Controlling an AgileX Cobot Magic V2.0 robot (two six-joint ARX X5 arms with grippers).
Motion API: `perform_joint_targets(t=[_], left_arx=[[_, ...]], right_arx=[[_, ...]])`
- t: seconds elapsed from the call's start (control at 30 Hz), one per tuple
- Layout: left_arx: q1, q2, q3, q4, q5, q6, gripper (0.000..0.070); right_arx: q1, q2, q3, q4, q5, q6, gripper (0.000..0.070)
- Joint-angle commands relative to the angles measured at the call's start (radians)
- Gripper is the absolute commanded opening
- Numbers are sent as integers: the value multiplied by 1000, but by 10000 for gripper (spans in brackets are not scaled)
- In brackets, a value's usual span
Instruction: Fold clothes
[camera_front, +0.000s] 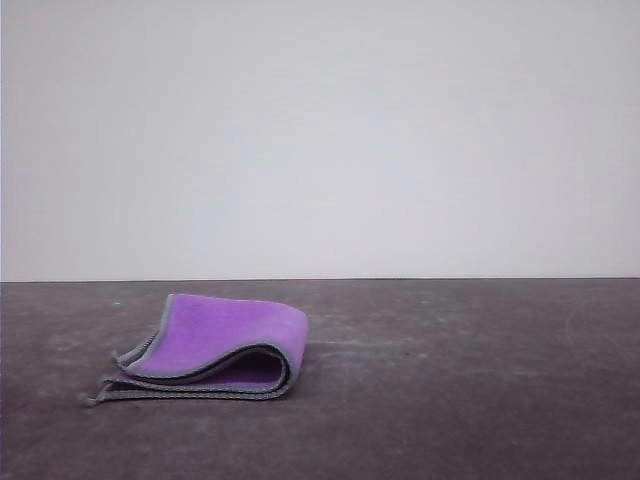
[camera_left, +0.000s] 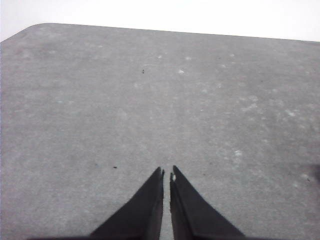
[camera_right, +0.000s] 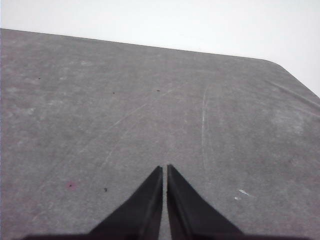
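Cloth sits folded in the lower left of the front view, on the dark grey tabletop. Purple face out, light grey hem running along the stacked edges, layers bulging up a bit w/ a rounded fold on its right side. Pale wall behind. Left gripper in its wrist view: jaws pinched together, nothing between them, over bare scuffed tabletop. Right gripper same deal, tips closed up, holding nothing, faint scratches on the surface.
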Motion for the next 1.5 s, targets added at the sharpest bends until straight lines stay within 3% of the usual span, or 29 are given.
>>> perform_joint_targets(t=[0.0,1.47], left_arx=[[1,1,-18,-10,-2,-3,16],[1,1,-18,-10,-2,-3,16]], right_arx=[[0,-2,-4,12,3,18,9],[0,-2,-4,12,4,18,9]])
